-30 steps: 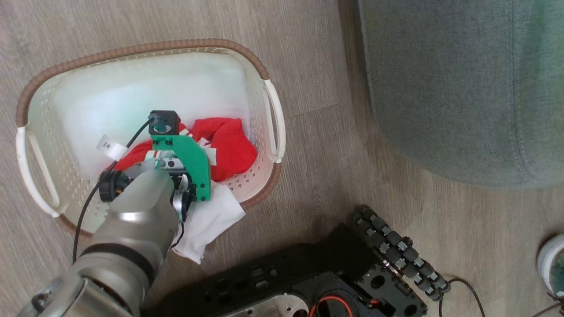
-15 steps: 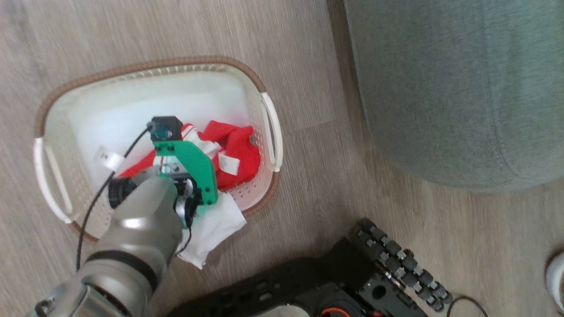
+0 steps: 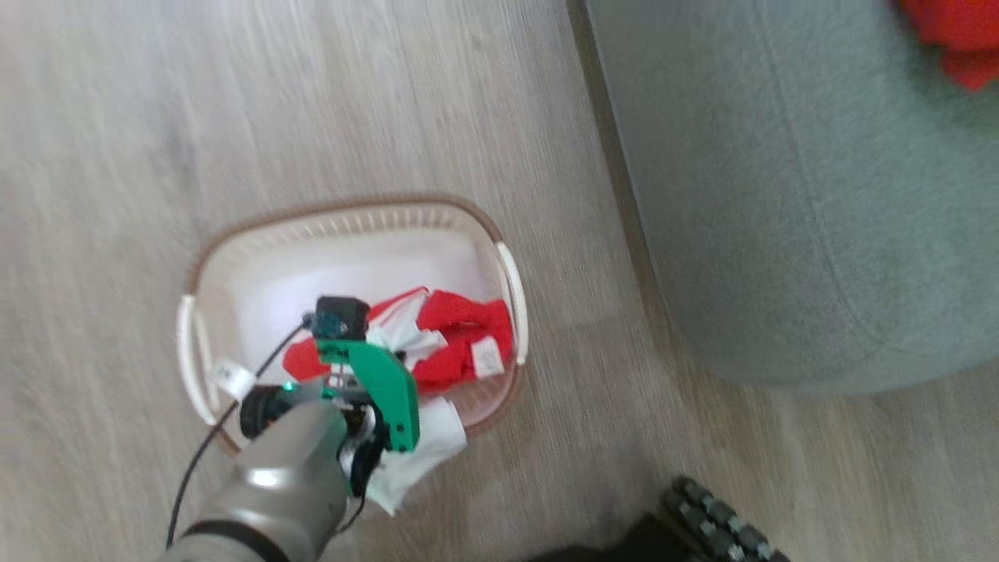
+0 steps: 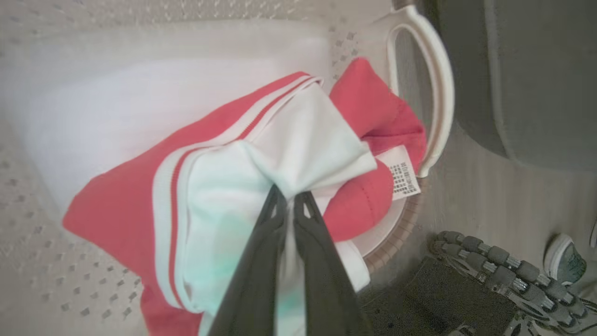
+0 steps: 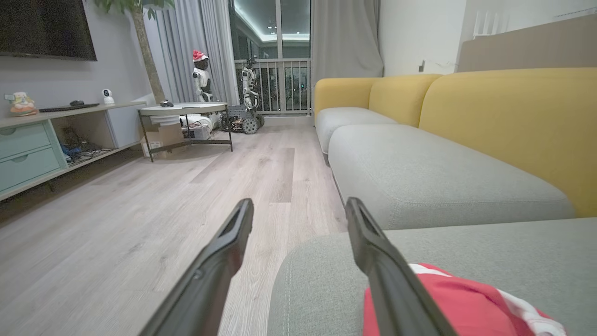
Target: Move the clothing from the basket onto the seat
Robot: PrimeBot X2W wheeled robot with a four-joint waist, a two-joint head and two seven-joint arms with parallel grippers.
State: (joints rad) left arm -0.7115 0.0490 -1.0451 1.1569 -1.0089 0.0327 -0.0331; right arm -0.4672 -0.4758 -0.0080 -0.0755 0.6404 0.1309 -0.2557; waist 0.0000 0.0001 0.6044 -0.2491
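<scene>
My left gripper [image 4: 289, 198] is pinched tight on the white part of a red garment [image 4: 116, 210] in the basket [image 4: 440, 84]. My right gripper [image 5: 298, 207] is wide open by the seat [image 5: 466, 242], where the other red garment [image 5: 447, 298] lies.

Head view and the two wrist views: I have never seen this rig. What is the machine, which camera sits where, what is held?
A wheeled robot with two arms, each ending in two long dark fingers. The head view looks down on the wood floor, the basket and the grey seat. The left wrist view looks along the left gripper, shut on a red-and-white garment in the basket. The right wrist view looks along the right gripper, open and empty at the seat, where a second red garment lies.
</scene>
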